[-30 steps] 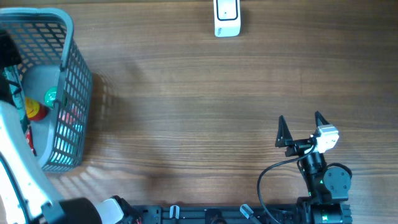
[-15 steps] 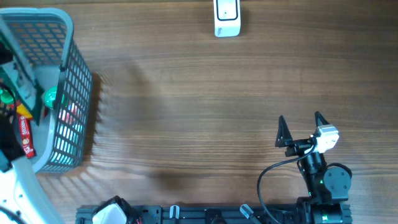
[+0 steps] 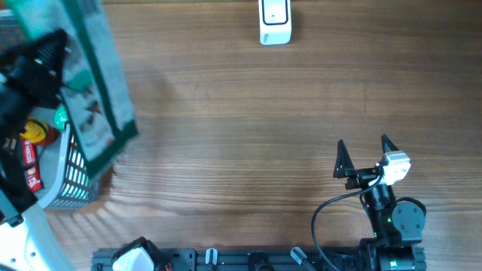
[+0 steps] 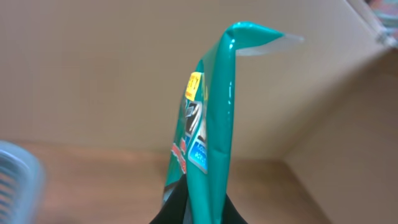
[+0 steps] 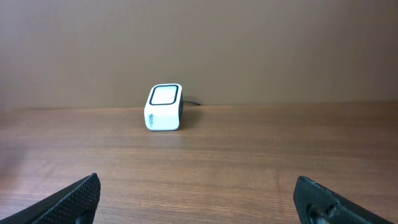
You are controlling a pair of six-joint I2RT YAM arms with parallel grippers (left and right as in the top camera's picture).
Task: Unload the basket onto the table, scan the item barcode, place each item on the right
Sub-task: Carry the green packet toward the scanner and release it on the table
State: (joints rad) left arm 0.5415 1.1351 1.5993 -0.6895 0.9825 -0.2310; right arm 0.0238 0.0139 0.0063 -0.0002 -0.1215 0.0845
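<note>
- Left gripper [image 3: 51, 66] is clamping a green packet [image 3: 94, 90] above the basket [image 3: 75, 177] at nine o'clock.
- Right gripper [image 3: 364, 144] is resting, jaws apart, at four o'clock.

pouch [image 4: 217, 124]: glossy green plastic film, creased, catching glare. basket [image 3: 75, 177]: grey plastic mesh, matt. table [image 3: 226, 113]: wood grain, smooth, low sheen. scanner [image 5: 164, 112]: smooth white plastic, dark-framed window on the front.

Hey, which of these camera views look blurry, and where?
Overhead: the packet is smeared and soft, while table and scanner are sharp. Left wrist: packet fairly crisp with glare along its fold, basket at lower left blurred. Right wrist: scanner clear, light even.
</note>
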